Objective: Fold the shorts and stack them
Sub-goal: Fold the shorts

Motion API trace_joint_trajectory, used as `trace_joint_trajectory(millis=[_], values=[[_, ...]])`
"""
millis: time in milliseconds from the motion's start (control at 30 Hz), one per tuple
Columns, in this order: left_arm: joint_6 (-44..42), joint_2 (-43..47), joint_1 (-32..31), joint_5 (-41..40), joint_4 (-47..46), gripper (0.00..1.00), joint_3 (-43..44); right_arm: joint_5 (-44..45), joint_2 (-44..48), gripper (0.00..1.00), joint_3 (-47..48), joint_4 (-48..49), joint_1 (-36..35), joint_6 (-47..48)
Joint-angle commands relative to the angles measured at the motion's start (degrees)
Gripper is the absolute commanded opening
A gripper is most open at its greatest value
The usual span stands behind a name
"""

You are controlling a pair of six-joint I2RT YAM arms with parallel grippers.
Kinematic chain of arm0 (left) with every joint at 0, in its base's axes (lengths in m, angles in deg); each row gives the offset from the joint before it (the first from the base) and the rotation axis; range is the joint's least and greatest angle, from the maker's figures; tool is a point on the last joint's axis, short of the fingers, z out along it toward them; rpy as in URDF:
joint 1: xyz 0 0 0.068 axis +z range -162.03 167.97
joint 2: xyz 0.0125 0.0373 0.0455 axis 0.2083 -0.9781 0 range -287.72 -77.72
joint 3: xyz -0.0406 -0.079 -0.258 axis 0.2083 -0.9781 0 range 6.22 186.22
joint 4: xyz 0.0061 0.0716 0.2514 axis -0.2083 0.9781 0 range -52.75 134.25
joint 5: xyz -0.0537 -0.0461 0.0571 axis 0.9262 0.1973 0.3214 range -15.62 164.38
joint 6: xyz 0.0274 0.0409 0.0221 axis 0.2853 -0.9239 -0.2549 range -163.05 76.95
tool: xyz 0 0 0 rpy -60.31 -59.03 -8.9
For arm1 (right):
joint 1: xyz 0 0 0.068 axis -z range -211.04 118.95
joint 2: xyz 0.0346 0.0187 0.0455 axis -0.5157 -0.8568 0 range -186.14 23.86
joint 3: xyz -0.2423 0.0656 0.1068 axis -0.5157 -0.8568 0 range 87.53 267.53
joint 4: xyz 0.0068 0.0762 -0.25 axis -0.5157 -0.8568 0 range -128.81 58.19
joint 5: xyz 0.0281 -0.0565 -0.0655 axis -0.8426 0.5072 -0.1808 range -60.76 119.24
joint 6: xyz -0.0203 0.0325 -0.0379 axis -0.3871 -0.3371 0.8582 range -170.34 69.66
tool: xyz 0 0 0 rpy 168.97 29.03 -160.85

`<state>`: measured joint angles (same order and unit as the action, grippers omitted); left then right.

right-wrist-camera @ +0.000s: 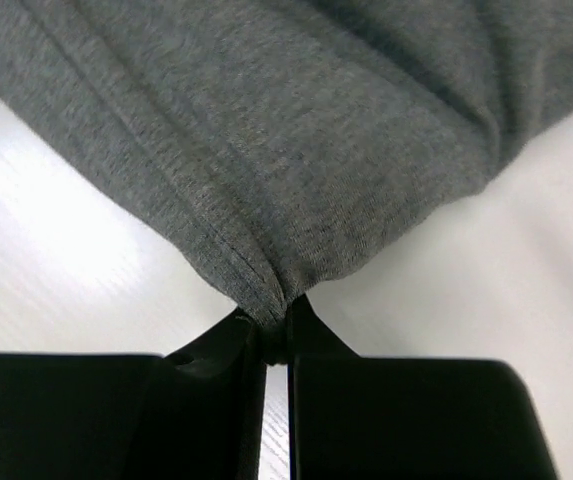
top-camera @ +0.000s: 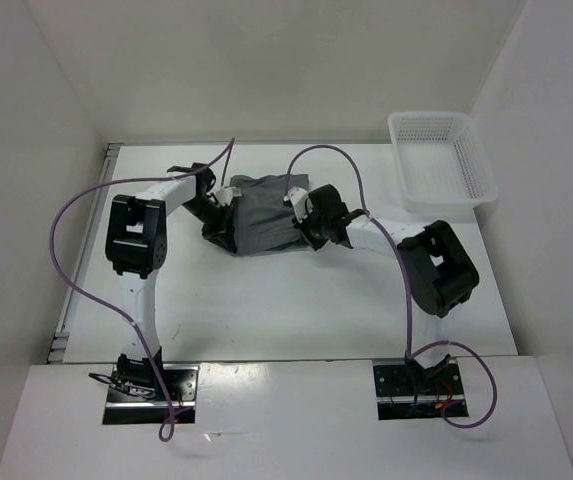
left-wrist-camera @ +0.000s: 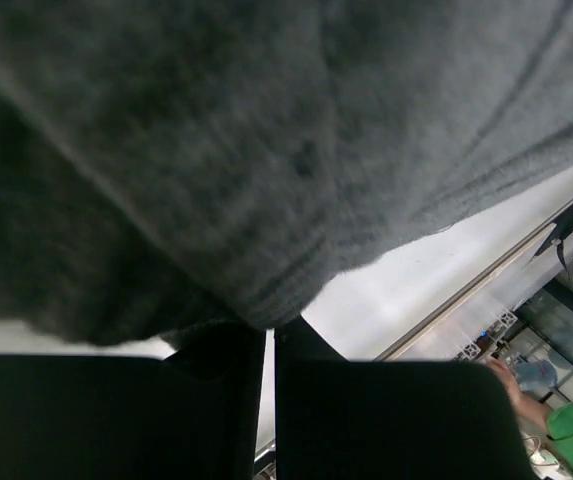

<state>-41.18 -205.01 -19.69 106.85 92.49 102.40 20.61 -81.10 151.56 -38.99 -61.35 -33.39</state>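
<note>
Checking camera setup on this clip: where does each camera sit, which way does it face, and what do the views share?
Top external: fixed above and behind the bases, looking down on the table; both arms whole, left gripper and right gripper at the shorts, basket far right.
Left wrist: on the left arm, looking along its shut fingers into the shorts' fabric.
Right wrist: on the right arm, looking along its fingers, pinched on the shorts' hem.
Shared: all three show the shorts.

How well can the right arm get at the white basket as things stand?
Probably yes: only bare table lies between it and the basket. But the right claw is shut on the shorts, so it would drag them along.
</note>
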Motion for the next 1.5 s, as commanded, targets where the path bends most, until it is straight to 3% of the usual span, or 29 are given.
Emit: trace_joint_trajectory(millis=[0,100,167,333,367,533,700,800,1000,1100,1200,1233,1300,1367,1467], values=[[-1.9,-1.0,2.7,-13.2,1.7,0.0,-2.1,5.5,4.6,0.0,-1.7,-3.8,1.1,6.2],[-1.9,-0.3,2.7,-11.4,1.7,0.0,-0.6,4.1,5.1,0.44,-1.2,-3.8,1.1,8.3],[-1.9,1.4,2.7,-9.9,2.3,0.05,0.1,2.4,5.8,0.55,0.3,-5.6,1.1,9.6],[-1.9,2.9,2.7,-7.4,2.9,0.08,-1.3,-18.3,10.3,0.64,7.7,-9.8,10.4,6.1],[-1.9,2.9,2.7,-6.9,2.9,0.08,-1.8,-19.0,10.3,0.64,9.2,-9.8,10.4,6.1],[-1.9,2.9,2.7,-6.9,2.9,0.08,-1.3,-12.0,0.2,0.6,23.9,-3.4,8.1,1.6],[-1.9,2.4,2.7,-7.4,2.9,0.18,-0.2,-9.2,-21.2,0.58,46.8,-9.7,4.9,3.8],[-1.9,2.4,2.7,-7.9,2.9,0.2,-0.2,-5.9,-27.5,0.64,52.6,-8.8,2.5,4.9],[-1.9,1.8,2.7,-8.6,2.9,0.21,2.3,-8.0,-32.2,0.71,55.0,-9.4,0.6,5.5],[-1.9,1.3,2.7,-8.6,3.4,0.21,2.3,-8.0,-32.8,0.68,52.6,-10.0,-0.5,5.5],[-1.9,1.2,2.7,-8.6,3.4,0.21,2.3,-4.8,-33.4,0.45,50.7,-8.4,-0.5,4.9],[-1.9,1.2,2.7,-8.6,3.4,0.2,2.3,-1.9,-33.4,0.26,50.7,-7.6,-0.5,3.0],[-1.9,1.2,2.7,-9.1,3.4,0.1,2.3,1.7,-33.4,0.08,50.7,-4.9,-0.5,1.2],[-1.9,1.2,2.7,-9.6,2.8,0.02,1.6,5.0,-33.4,0.0,51.9,-3.5,-0.5,-1.1],[-1.9,1.2,2.7,-10.1,2.2,0.0,1.0,5.8,-33.9,0.0,54.8,-3.5,0.5,-3.3]])
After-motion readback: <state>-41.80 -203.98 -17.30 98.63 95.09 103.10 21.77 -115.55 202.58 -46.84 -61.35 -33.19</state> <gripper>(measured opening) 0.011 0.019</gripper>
